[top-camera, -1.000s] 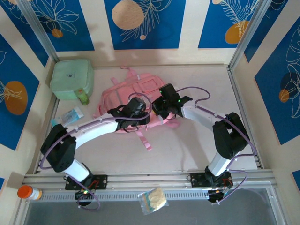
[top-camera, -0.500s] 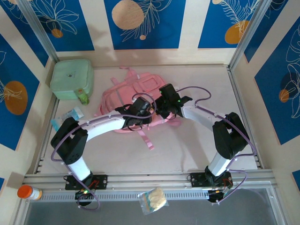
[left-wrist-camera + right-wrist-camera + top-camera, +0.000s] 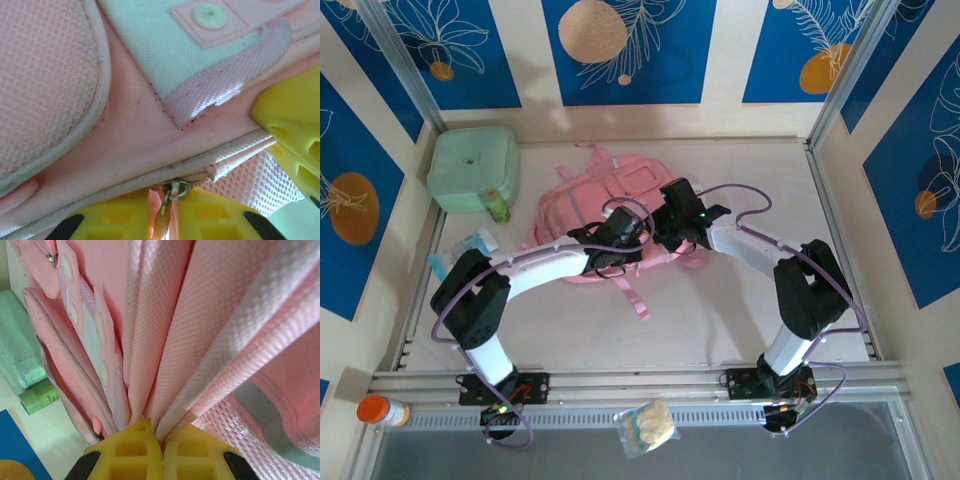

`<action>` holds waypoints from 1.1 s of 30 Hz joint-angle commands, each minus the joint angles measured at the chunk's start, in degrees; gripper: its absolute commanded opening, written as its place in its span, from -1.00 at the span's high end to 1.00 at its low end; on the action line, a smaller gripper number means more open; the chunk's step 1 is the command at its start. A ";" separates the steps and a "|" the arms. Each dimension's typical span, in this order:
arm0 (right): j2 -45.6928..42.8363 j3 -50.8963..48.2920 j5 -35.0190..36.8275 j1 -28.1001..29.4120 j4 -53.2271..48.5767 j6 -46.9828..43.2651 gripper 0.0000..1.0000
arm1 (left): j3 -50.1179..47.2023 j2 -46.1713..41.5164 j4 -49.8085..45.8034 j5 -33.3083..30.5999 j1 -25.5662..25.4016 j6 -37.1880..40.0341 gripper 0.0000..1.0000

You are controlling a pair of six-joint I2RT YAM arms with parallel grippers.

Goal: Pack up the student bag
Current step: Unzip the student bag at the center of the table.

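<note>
The student bag point(image 3: 588, 203), a soft pink backpack, lies flat at the middle back of the table. My left gripper point(image 3: 623, 236) rests on its near edge. In the left wrist view, that left gripper point(image 3: 167, 207) has its yellow fingers point(image 3: 220, 215) closing on the metal zip pull point(image 3: 176, 189) under the piped seam of the student bag point(image 3: 125, 125). My right gripper point(image 3: 667, 226) sits just right of it. In the right wrist view the right gripper point(image 3: 161, 437) is shut on bunched folds of the student bag point(image 3: 200, 330).
A mint-green case point(image 3: 473, 168) stands at the back left, with a green bottle point(image 3: 499, 207) and a small tube point(image 3: 472, 244) beside it. An orange-capped bottle point(image 3: 380, 410) and a clear packet point(image 3: 646, 428) lie on the front rail. Side walls close in.
My left arm has swung right along the bag's near edge, close to the right gripper, and its jaws have narrowed onto the zip pull. The right arm has not moved.
</note>
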 commanded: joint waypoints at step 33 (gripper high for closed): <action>3.75 5.44 -11.14 -3.88 -4.08 -8.64 1.00 | -13.80 -6.23 0.57 3.04 7.46 10.38 0.70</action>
